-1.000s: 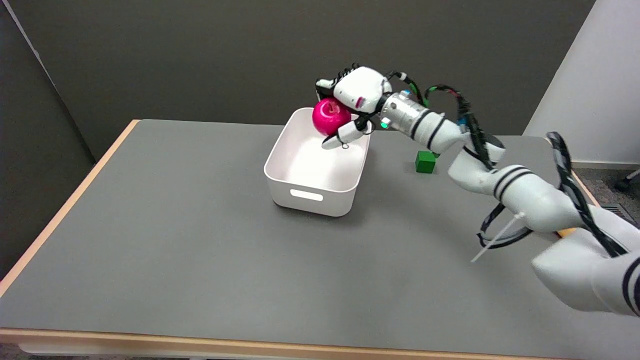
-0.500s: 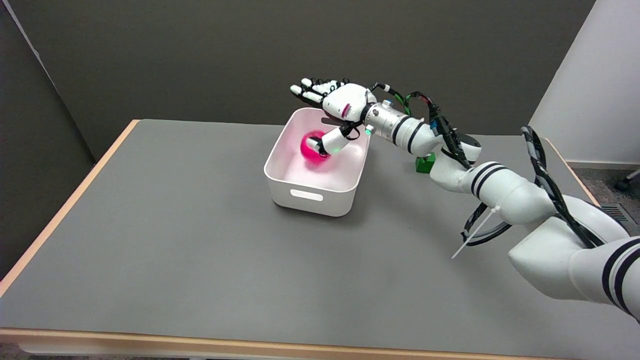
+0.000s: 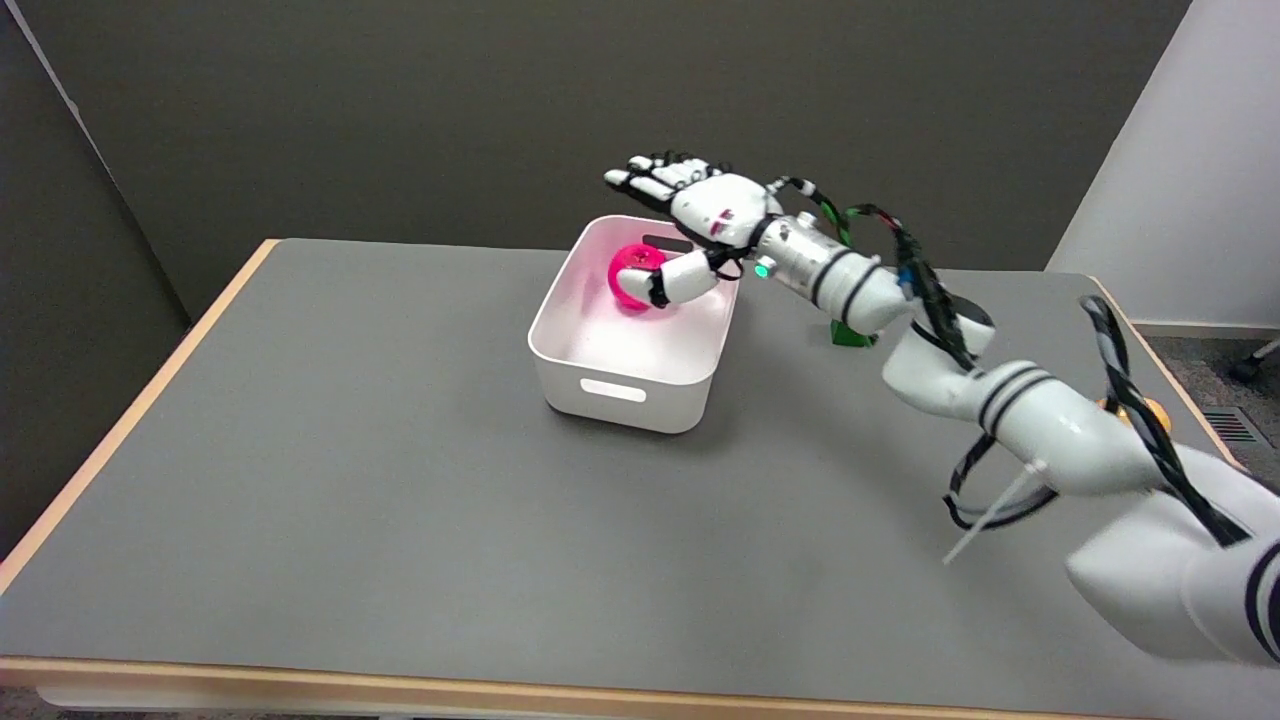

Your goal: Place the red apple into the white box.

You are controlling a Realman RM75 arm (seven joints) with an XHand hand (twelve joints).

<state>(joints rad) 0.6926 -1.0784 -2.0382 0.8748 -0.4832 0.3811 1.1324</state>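
Grey table [image 3: 400, 480], red apple [image 3: 632, 277] inside white box [image 3: 625, 385], right hand [image 3: 700, 215] spread empty above, green block [image 3: 848, 335] behind arm

A bare lab test cell: a grey table [image 3: 400, 480] with wood edging stands before dark partition panels [image 3: 450, 110].

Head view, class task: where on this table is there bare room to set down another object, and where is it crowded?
Free: the wide grey table stretch left of and in front of the white box, down to the near edge. Crowded: the far right, where the right hand hangs open over the box holding the red apple, its arm crossing above the green block.
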